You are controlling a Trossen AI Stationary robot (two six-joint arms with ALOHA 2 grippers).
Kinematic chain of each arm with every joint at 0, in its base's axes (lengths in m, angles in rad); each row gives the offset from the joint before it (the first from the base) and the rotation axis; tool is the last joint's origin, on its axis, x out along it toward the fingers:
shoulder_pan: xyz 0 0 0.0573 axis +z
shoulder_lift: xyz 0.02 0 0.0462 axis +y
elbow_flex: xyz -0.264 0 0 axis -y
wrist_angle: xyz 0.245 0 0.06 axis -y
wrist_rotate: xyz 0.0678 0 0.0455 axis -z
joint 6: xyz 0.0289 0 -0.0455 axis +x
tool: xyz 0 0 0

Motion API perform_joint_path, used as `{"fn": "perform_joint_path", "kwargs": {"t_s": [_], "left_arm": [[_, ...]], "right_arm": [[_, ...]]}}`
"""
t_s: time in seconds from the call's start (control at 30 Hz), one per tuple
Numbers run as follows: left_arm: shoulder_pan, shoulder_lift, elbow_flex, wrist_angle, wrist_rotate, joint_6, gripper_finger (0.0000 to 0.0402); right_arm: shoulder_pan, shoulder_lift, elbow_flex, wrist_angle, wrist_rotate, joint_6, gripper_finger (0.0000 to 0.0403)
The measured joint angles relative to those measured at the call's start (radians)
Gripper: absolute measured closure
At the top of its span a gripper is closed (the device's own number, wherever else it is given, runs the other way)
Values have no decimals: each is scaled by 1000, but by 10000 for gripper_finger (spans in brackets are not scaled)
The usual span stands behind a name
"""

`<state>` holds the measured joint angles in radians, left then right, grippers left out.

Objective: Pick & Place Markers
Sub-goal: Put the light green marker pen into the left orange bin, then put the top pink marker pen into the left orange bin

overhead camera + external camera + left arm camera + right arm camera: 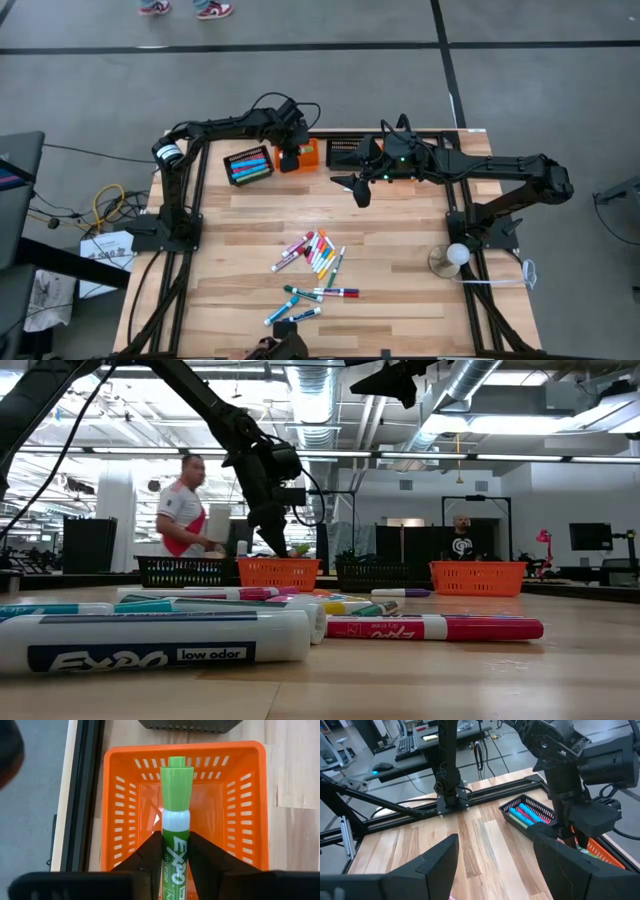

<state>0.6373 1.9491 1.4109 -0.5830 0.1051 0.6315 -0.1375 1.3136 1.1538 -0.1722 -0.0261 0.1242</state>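
Observation:
My left gripper (pixel 290 158) hangs over the orange basket (pixel 117 815) at the table's far edge, shut on a green marker (pixel 177 795). My right gripper (pixel 357 188) is open and hovers to the right of that basket, holding nothing. Its fingers stand wide apart in the right wrist view (pixel 495 865). Loose markers (pixel 315 255) in several colours lie flat in a pile at mid-table, with more (pixel 310 298) nearer the near edge. In the low view they fill the foreground (pixel 300 625). My left gripper pinches the green marker's white labelled barrel (pixel 175 837) between its two fingers (pixel 150 855). The fingers come from above, pointing down, and lie across the marker. The green cap end (pixel 180 772) sticks out to one side of the fingers, over the inside of the orange basket. Whether it touches the basket's floor, I cannot tell.
A black basket (pixel 248 165) holding blue and pink markers sits left of the orange one. A second black basket (pixel 345 150) and a second orange basket (pixel 478 577) stand along the far edge. A white ball on a stand (pixel 455 255) sits near the right arm's base. People stand beyond the table.

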Motion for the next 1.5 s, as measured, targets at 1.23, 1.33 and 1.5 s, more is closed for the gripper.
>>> {"fn": "perform_joint_path", "kwargs": {"t_s": [1.23,1.33,1.5], "left_arm": [[-3,0,0,7,0,0,265],[-3,-1,0,8,0,0,237],[-3,-57,-2,11,-6,19,207]], "right_arm": [[0,0,0,0,0,0,154],[0,0,0,0,0,0,154],[0,0,0,0,0,0,154]]}}
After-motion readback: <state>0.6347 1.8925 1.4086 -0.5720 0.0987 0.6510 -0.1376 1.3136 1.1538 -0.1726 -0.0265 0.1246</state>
